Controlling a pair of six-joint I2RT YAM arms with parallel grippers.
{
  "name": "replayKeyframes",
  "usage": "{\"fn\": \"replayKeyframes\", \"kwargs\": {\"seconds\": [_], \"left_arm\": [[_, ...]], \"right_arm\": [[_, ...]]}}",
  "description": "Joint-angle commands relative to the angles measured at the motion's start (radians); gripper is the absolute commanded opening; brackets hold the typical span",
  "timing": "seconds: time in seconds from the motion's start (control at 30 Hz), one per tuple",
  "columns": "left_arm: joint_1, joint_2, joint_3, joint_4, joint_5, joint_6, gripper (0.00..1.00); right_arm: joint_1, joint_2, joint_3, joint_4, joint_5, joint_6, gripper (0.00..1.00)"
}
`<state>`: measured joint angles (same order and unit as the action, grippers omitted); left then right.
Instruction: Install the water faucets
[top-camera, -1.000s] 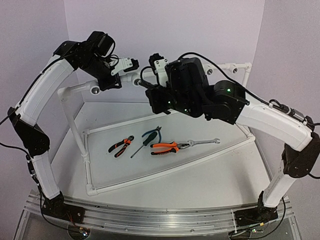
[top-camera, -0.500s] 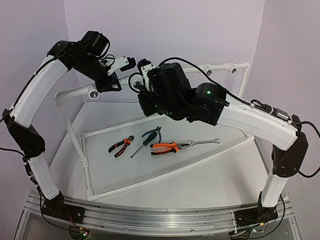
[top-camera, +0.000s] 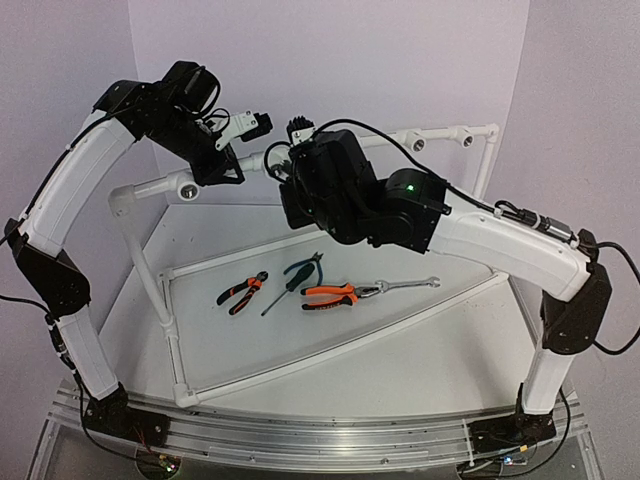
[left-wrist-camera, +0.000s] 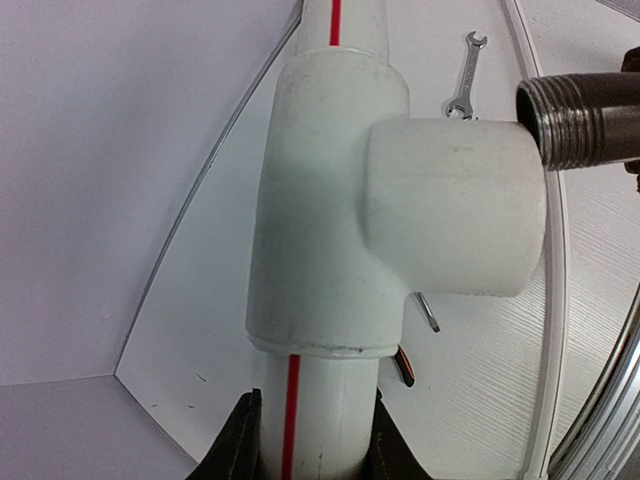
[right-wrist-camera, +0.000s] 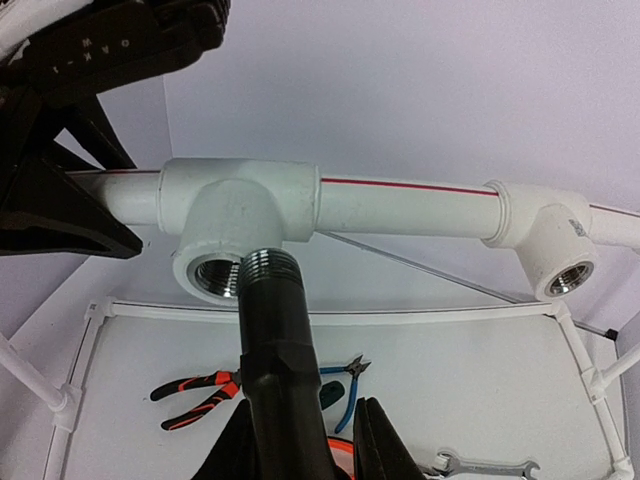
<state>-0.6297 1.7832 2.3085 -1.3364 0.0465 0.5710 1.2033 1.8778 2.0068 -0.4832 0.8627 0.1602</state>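
The black faucet (right-wrist-camera: 272, 330) stands in my right gripper (right-wrist-camera: 305, 440), which is shut on its body. Its threaded end (right-wrist-camera: 268, 265) is just in front of the metal-threaded socket (right-wrist-camera: 215, 277) of a white tee fitting (right-wrist-camera: 235, 205), a little to the right of it and not inside. In the left wrist view the thread (left-wrist-camera: 580, 120) sits at the rim of the tee (left-wrist-camera: 330, 200). My left gripper (left-wrist-camera: 312, 450) is shut on the white red-striped pipe (left-wrist-camera: 320, 420) just beside that tee. From above, both grippers (top-camera: 222, 160) (top-camera: 285, 180) meet at the raised back rail.
A second tee (right-wrist-camera: 545, 235) sits further right on the rail. On the table inside the pipe frame (top-camera: 300, 360) lie orange pliers (top-camera: 243, 291), blue cutters (top-camera: 300, 272), more orange pliers (top-camera: 330, 296) and a wrench (top-camera: 410, 285). A purple wall stands behind.
My right arm has swung left along the rail and brought the faucet's threaded end up to the tee's socket. My left gripper has shifted slightly left and stays on the pipe.
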Motion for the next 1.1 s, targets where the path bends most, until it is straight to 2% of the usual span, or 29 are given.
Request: {"fn": "replayKeyframes", "kwargs": {"seconds": [0.0,0.3,0.73,1.07], "left_arm": [[0.019,0.03,-0.018,0.03,-0.013,-0.502,0.0],[0.019,0.03,-0.01,0.037,-0.037,-0.533,0.0],[0.018,0.03,-0.006,0.046,-0.037,-0.56,0.0],[0.018,0.029,-0.006,0.045,-0.07,-0.562,0.0]], "right_arm": [[0.031,0.018,0.033,0.046,0.059,0.056,0.0],[0.047,0.024,0.023,0.048,0.12,0.095,0.0],[0.038,0.073,0.081,0.048,0.117,0.101,0.0],[0.037,0.05,0.074,0.052,0.118,0.111,0.0]]}}
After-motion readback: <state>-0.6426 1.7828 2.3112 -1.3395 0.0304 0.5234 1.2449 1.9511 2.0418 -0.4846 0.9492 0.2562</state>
